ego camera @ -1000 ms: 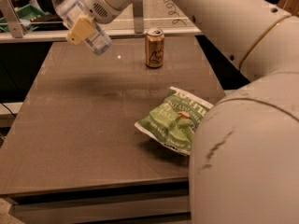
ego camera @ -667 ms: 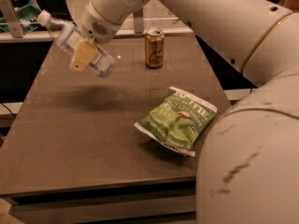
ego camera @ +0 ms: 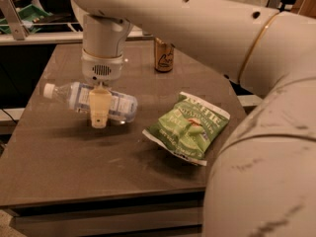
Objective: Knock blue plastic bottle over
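At the left middle of the dark grey bench (ego camera: pixel 64 157), the white arm's end effector (ego camera: pixel 100 111) points straight down. Its tan finger lies across the front of the blue plastic bottle (ego camera: pixel 74 96), a clear bluish-tinted water bottle with a white screw cap and a pale label. The other finger is hidden behind, but the jaws look closed around the bottle's middle, holding it. The bottle is on its side, long axis running roughly left to right, cap to the left and base to the right, a touch lower. It sits directly under the end effector, with a shadow just below; whether it touches the bench I cannot tell. I'd judge what's left is to let go and lift clear. A short tan drink can (ego camera: pixel 164 56) stands well behind, and a crinkled green snack bag (ego camera: pixel 190 126) lies to the right, both apart from the bottle.
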`<action>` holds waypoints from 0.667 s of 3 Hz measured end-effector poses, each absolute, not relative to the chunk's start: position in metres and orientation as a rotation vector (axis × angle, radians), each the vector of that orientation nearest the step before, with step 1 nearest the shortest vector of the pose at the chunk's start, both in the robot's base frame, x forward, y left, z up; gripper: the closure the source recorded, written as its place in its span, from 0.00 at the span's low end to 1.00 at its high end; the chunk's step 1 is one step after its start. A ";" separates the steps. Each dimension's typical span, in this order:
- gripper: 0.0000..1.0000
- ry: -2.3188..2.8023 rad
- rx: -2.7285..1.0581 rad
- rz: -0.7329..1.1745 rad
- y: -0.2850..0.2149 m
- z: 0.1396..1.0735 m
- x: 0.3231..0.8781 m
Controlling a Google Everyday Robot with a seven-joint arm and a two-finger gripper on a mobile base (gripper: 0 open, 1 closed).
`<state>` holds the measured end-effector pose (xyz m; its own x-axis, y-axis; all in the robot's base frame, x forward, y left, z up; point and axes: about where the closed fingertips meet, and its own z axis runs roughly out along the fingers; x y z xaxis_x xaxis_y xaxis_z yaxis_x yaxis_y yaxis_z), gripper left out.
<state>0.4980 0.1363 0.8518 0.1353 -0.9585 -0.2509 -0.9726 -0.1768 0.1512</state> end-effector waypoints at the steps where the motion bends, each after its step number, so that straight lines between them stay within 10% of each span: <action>1: 1.00 2.026 -2.441 0.321 0.123 0.846 0.494; 2: 0.83 2.052 -2.467 0.248 0.121 0.841 0.491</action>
